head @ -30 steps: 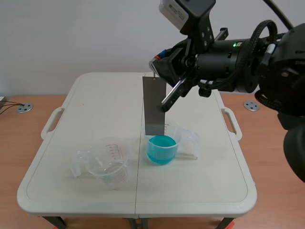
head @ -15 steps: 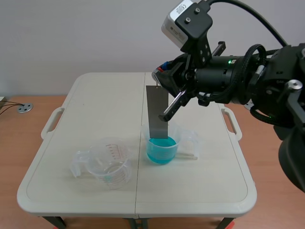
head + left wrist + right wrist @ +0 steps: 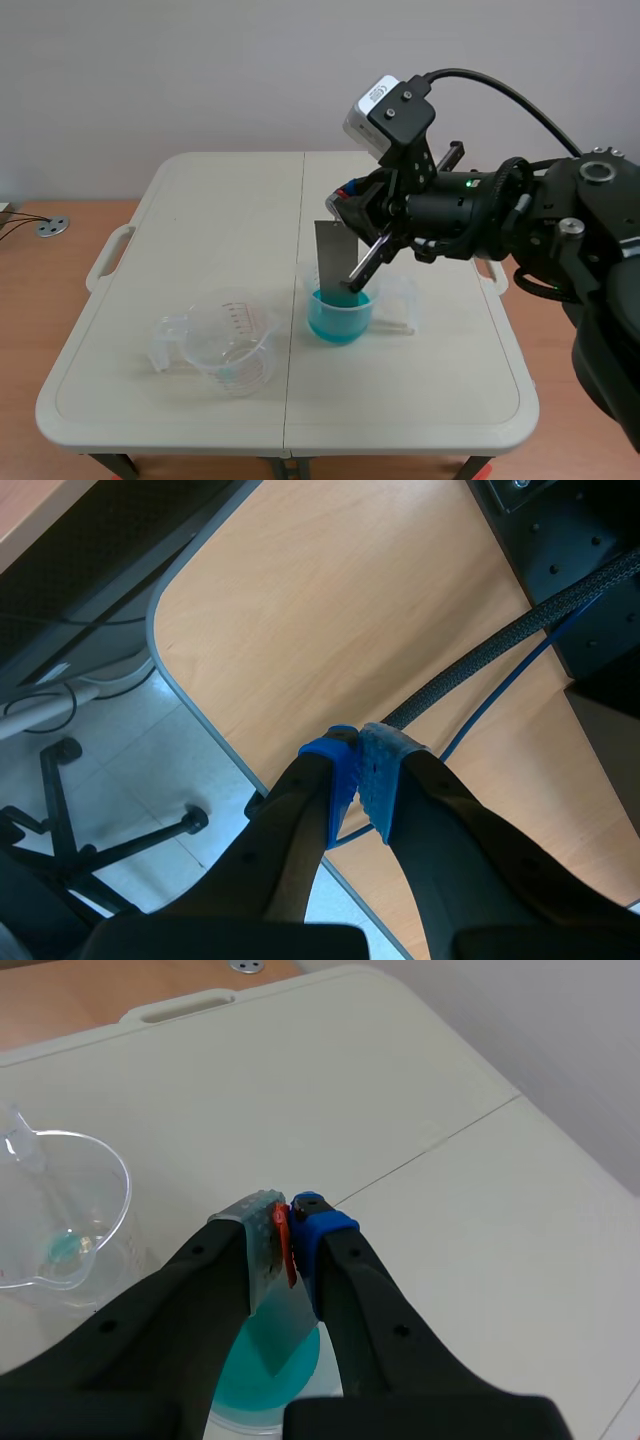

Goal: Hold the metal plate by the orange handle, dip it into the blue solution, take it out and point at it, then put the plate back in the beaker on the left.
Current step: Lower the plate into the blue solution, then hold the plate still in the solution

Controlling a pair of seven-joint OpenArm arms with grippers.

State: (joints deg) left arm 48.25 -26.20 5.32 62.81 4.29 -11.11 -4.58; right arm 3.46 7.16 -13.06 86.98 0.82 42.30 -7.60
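Nothing here can be read as a word or number. The clear beaker, left of the blue-solution beaker, carries a printed scale whose figures are too small to read. The white camera housing, above the blue-solution beaker, bears an illegible round mark.
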